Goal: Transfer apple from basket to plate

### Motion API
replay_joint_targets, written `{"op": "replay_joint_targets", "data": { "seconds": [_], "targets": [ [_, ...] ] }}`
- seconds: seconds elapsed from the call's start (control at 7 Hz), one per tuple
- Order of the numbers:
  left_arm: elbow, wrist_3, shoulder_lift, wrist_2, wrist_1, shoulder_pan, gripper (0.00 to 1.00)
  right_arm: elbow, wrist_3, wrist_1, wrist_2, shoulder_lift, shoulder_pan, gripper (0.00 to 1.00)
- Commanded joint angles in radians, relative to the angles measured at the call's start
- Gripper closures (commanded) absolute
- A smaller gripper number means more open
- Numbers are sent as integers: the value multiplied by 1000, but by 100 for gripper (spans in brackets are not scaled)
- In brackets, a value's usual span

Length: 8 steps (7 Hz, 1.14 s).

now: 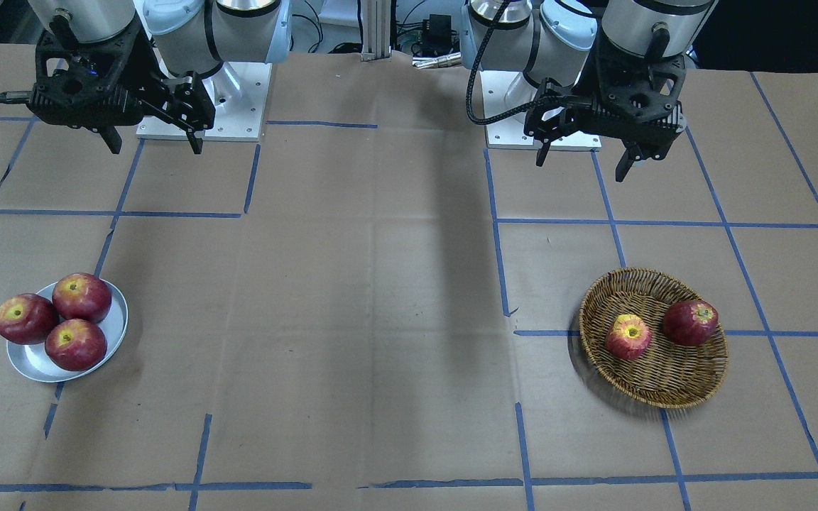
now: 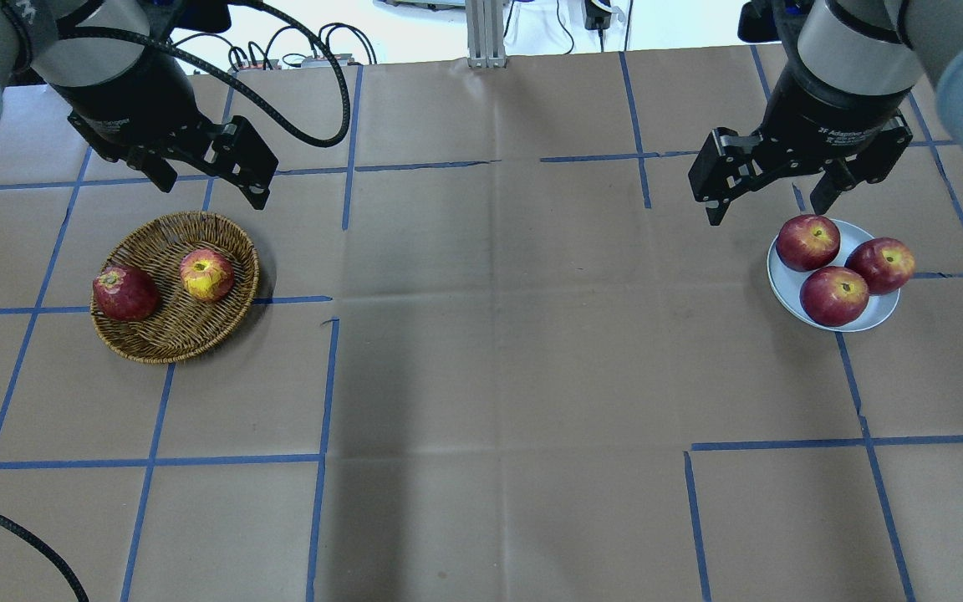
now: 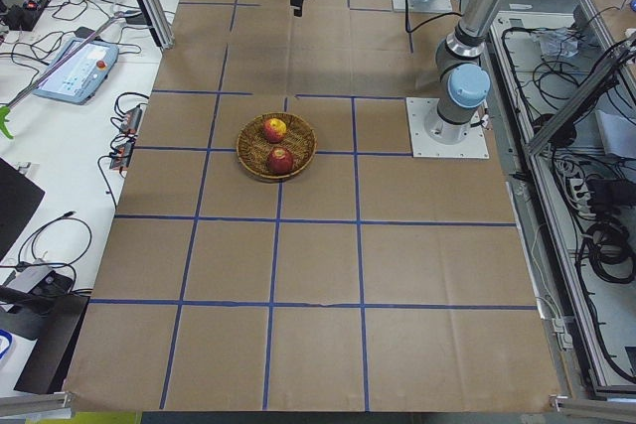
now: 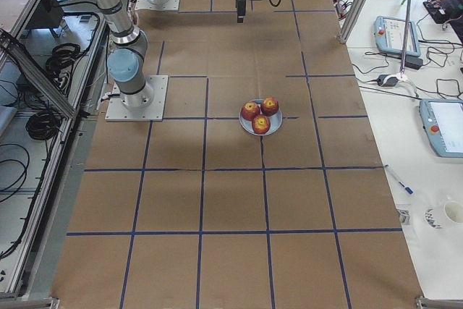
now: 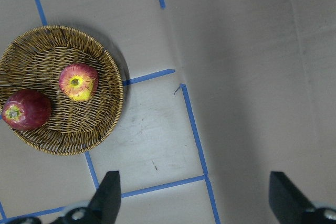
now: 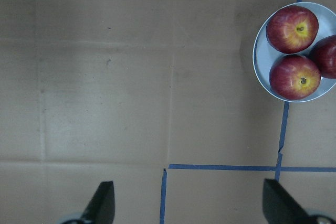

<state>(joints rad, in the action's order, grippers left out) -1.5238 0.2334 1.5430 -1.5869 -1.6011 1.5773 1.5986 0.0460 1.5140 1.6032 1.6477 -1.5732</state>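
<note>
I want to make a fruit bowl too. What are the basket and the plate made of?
The basket looks like brown wicker, matte: you can see thin strands woven over and under. The plate looks like pale blue ceramic, smooth with a soft shine, though it could be painted plastic.

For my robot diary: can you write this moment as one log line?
apple: in basket | plate: holds three darker apples | left gripper: open, empty | right gripper: open, empty

Apple (image 2: 206, 275): we see light red with orange streaks and a wide yellow patch at the stem.
Second basket apple (image 2: 124, 293): uniform dark red.
Basket (image 2: 180, 330): brown woven wicker.
Plate (image 2: 782, 283): pale blue.
Plate apples (image 2: 834, 295): dark red, small yellow hollows.
Tabletop (image 2: 490, 351): we find brown, gridded in blue tape.
</note>
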Motion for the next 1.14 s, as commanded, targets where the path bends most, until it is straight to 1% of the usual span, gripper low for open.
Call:
{"op": "replay_joint_targets", "data": {
  "seconds": [0.0, 0.29, 0.57, 0.71, 0.86, 1.0],
  "targets": [
    [-15, -15, 8, 10, 0, 1, 1, 0, 0, 0, 0, 0, 1, 0],
    [-30, -23, -1, 7, 15, 1, 1, 0, 0, 0, 0, 0, -1, 0],
    [-61, 12, 18, 1, 17, -9, 1, 1, 0, 0, 0, 1, 1, 0],
    [-102, 70, 35, 4, 39, -57, 1, 1, 0, 0, 0, 1, -1, 0],
    [-160, 198, 58, 4, 147, -150, 1, 0, 0, 0, 0, 0, 1, 0],
    [-215, 265, 87, 1, 237, -214, 1, 0, 0, 0, 0, 1, -1, 0]
  ]
}}
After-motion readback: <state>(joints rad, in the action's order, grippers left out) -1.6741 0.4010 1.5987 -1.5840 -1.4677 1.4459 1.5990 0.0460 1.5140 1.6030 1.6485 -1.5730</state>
